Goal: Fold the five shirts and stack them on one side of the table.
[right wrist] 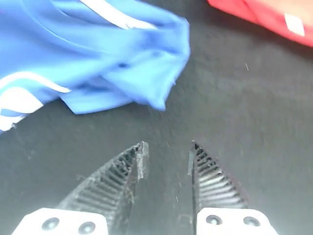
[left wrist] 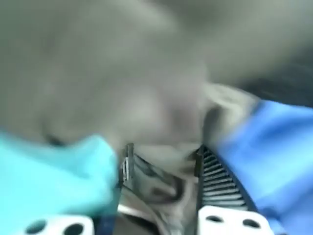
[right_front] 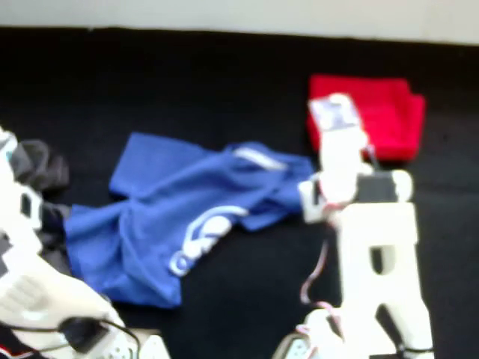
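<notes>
The right claw (right wrist: 167, 147) gapes, released, over bare table (right wrist: 244, 112) just short of the blue shirt (right_front: 172, 217) crumpled mid-frame, which looks light, limp and probably slippery, best pinched at a hem corner, while the left claw (left wrist: 164, 147) stands spread around grey cloth (left wrist: 98, 73).

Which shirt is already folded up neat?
The red shirt, at the far side of the table. It lies in a tidy flat rectangle, while the blue shirt is spread out and crumpled and the grey cloth is bunched up.
</notes>
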{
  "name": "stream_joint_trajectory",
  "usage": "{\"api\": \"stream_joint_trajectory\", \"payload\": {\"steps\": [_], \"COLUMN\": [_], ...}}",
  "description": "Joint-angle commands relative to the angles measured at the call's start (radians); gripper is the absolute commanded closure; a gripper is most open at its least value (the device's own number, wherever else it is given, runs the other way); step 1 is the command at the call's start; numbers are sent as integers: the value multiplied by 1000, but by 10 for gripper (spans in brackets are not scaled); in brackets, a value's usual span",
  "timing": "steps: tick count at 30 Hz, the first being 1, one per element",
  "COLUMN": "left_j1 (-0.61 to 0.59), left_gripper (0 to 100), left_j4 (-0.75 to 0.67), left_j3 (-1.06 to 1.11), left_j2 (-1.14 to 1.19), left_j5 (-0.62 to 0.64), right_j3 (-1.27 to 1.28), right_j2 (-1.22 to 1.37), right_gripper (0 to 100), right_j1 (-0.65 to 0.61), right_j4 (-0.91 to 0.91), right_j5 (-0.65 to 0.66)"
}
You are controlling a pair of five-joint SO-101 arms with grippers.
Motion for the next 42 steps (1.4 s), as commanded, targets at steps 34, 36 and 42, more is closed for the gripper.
{"api": "stream_joint_trajectory", "payload": {"steps": [34, 36, 42], "left_j1": [28, 107, 374], "left_gripper": [790, 790, 790], "left_j4": [448, 446, 436], "left_j3": [-318, -171, 225], "left_j2": [-251, -377, -595], "left_j5": [-17, -17, -17], "right_j3": [-1484, -1477, -1474], "right_j2": [1247, 1234, 1145], "right_gripper": [728, 728, 728], "right_j1": [-260, -246, -243], "right_j4": [374, 374, 375], "right_j5": [-130, -130, -130]}}
